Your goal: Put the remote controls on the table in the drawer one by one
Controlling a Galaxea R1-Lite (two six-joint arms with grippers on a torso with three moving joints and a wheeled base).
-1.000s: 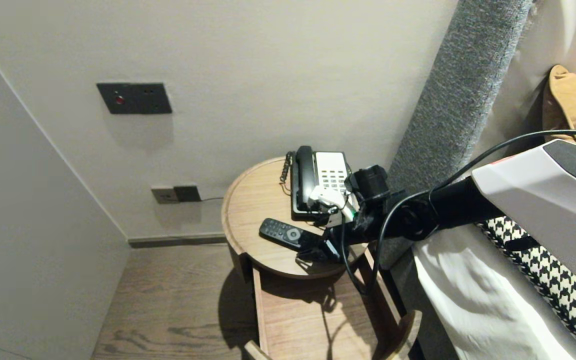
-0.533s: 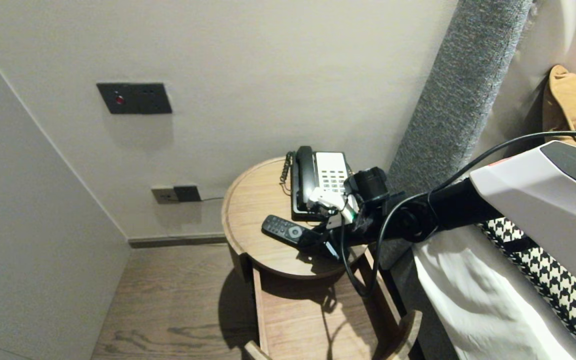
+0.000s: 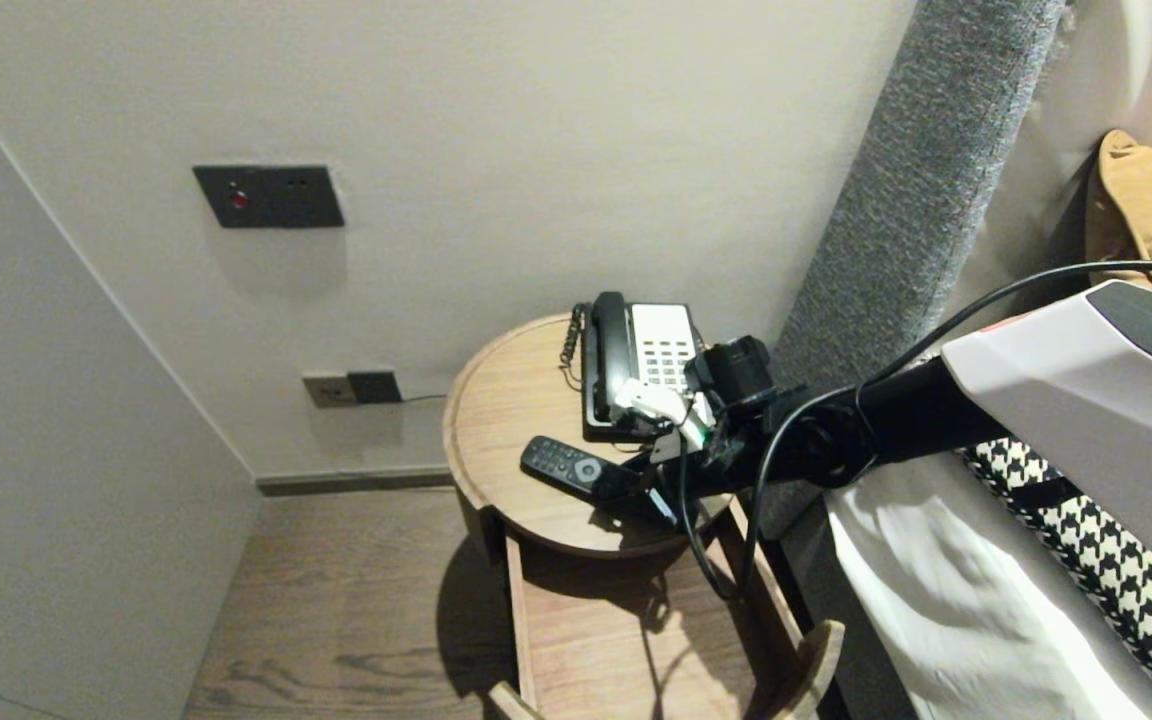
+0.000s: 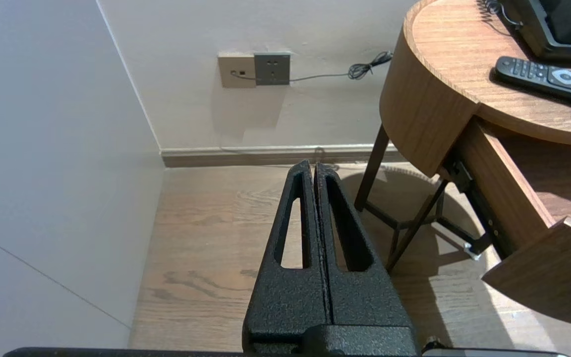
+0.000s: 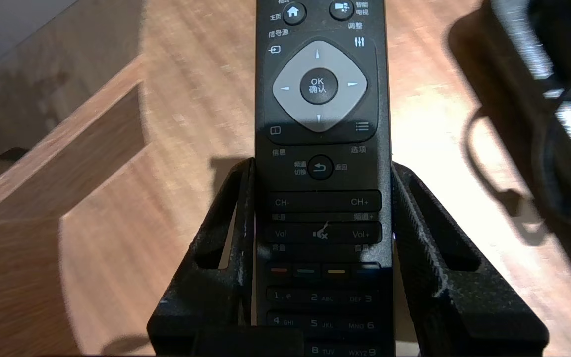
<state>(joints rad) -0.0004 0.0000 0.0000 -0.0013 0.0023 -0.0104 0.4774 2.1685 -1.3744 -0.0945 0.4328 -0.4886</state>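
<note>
remote (image 3: pixel 576 468) sits at the front of the round table (image 3: pixel 496 420) top, near the phone (image 3: pixel 641 360). right gripper (image 3: pixel 628 487) clamps its near end, fingers (image 5: pixel 236 213) pressed on both long sides. open drawer (image 3: pixel 616 620) juts out below. left gripper (image 4: pixel 314 166) hangs pinched together over the floor (image 4: pixel 206 238) beside the table.

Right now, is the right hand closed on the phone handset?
No, the right hand grips the black remote by its long sides; the phone stands apart from it on the table.
</note>
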